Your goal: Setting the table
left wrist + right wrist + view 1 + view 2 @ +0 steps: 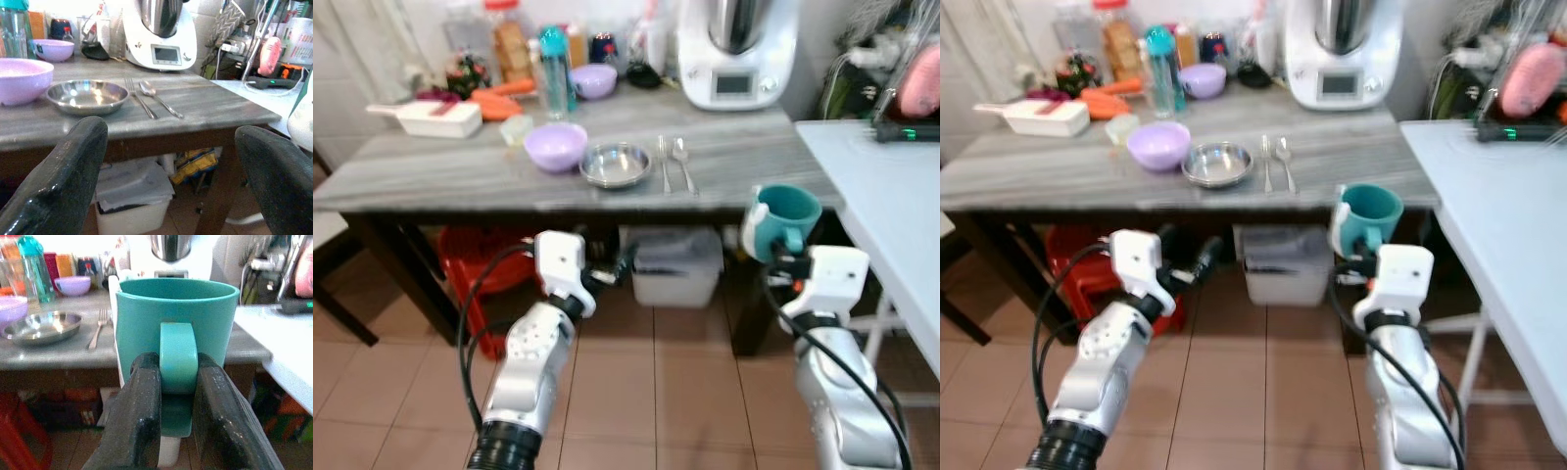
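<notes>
A teal mug (787,216) hangs upright above table height in front of the grey table's (460,176) right front corner, my right gripper (177,377) shut on its handle. On the table lie a steel plate (616,164), a lilac bowl (556,146), and a fork (664,162) beside a spoon (682,162). My left gripper (615,266) stands open and empty in front of the table's front edge, its fingers (73,166) wide apart.
A white kitchen machine (737,49), a second lilac bowl (594,80), a teal bottle (554,70), jars and a white tray (433,117) crowd the back of the table. Under it sit a white bin (677,266) and a red stool (475,257). A white table (886,201) stands at right.
</notes>
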`<state>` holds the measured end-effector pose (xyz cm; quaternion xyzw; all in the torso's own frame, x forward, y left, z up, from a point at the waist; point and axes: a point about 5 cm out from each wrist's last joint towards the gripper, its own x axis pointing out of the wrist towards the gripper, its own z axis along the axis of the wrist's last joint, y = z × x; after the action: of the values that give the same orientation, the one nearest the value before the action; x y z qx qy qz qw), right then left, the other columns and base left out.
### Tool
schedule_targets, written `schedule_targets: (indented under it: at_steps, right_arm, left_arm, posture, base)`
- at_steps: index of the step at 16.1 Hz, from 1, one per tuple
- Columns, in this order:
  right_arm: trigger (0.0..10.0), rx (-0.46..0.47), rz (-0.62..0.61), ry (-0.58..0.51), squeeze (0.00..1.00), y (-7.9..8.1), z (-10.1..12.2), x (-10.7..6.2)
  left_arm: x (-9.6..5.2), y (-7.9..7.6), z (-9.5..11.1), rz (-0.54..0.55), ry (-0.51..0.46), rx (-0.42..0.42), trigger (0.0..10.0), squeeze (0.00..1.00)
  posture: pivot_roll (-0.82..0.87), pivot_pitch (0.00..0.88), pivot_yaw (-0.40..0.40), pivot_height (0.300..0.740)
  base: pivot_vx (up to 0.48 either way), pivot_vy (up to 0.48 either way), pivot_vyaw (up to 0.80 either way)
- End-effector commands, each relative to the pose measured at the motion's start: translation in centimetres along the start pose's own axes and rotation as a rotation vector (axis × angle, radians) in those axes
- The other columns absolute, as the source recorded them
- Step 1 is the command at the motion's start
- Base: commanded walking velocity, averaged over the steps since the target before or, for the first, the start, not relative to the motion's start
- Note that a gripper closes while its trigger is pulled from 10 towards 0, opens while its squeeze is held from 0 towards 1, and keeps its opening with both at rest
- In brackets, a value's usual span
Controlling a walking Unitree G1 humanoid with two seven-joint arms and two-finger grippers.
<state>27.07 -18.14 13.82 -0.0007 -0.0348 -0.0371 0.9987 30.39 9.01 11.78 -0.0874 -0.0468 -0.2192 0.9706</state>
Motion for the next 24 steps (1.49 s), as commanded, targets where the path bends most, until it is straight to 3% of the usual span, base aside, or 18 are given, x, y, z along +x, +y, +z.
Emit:
schedule_targets:
  at_steps: [1,24]
  right_arm:
    - [10.0,0.015,0.03,-0.033,0.0,1.03,0.75,0.19]
    - [10.0,-0.016,0.058,-0.061,0.0,1.28,1.43,0.55]
  left_arm:
    - [-0.26,1.09,0.46,0.029,-0.007,0.018,10.0,0.0]
    - [0.23,0.94,1.12,0.04,-0.028,0.028,10.0,0.0]
  posture:
    - [-0.09,0.0,0.025,0.74]
    - [-0.09,0.0,0.023,0.74]
  base:
    - [0.42,0.0,0.0]
    - [0.393,0.0,0.0]
